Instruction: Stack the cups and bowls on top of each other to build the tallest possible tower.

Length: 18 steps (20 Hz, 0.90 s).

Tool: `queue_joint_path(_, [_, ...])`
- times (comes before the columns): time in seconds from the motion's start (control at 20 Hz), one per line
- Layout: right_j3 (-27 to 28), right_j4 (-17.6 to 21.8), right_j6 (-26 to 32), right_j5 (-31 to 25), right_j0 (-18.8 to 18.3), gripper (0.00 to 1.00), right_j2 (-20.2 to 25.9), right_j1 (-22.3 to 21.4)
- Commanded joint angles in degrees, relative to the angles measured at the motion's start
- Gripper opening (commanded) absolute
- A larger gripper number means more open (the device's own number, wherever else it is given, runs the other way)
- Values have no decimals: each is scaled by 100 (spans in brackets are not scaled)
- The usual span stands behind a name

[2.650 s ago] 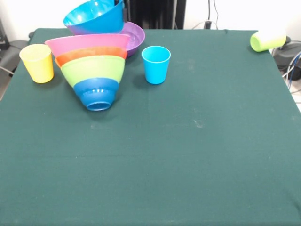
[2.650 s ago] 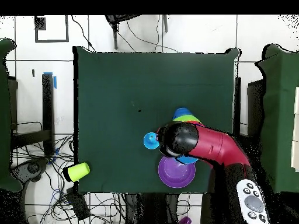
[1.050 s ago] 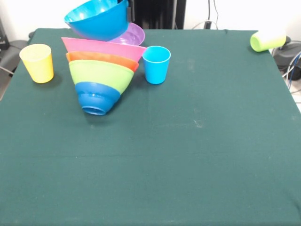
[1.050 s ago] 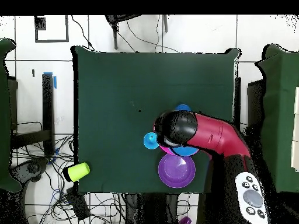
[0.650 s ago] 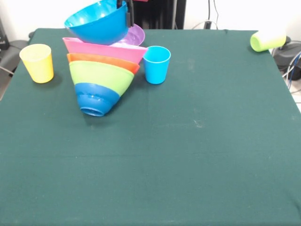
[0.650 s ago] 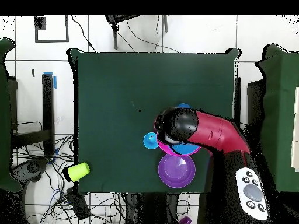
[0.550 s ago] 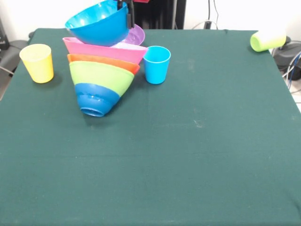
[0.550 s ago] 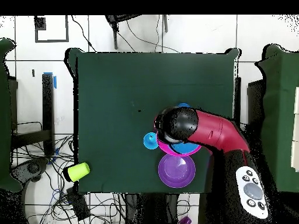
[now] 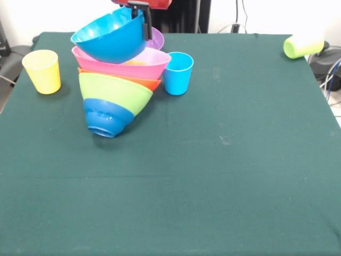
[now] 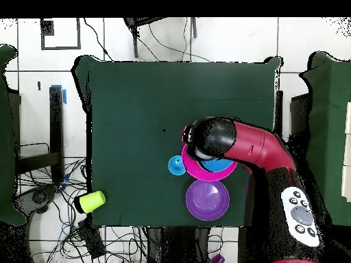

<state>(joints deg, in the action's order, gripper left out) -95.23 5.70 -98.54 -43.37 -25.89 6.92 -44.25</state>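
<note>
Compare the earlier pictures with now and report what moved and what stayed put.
The light blue bowl, held at its rim by the gripper, has shifted slightly toward the near side and now rests in the pink bowl. The tower beneath has tipped: the pink bowl's rim shows more of its inside, and the dark blue bowl has shifted. The yellow cup, blue cup, green cup and purple bowl stayed put.

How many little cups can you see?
3. The yellow cup stands left of the tower, the blue cup right beside it, and the green cup lies at the far right corner.
</note>
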Motion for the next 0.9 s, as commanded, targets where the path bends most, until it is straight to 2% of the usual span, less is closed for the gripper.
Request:
queue_joint_path(0.05, [541, 66, 97, -109, 14, 0, 556, 395])
queue_joint_path(0.65, [597, 389, 207, 604, -50, 0, 520, 748])
queue_joint_path(0.9, [758, 416, 223, 629, -28, 0, 509, 801])
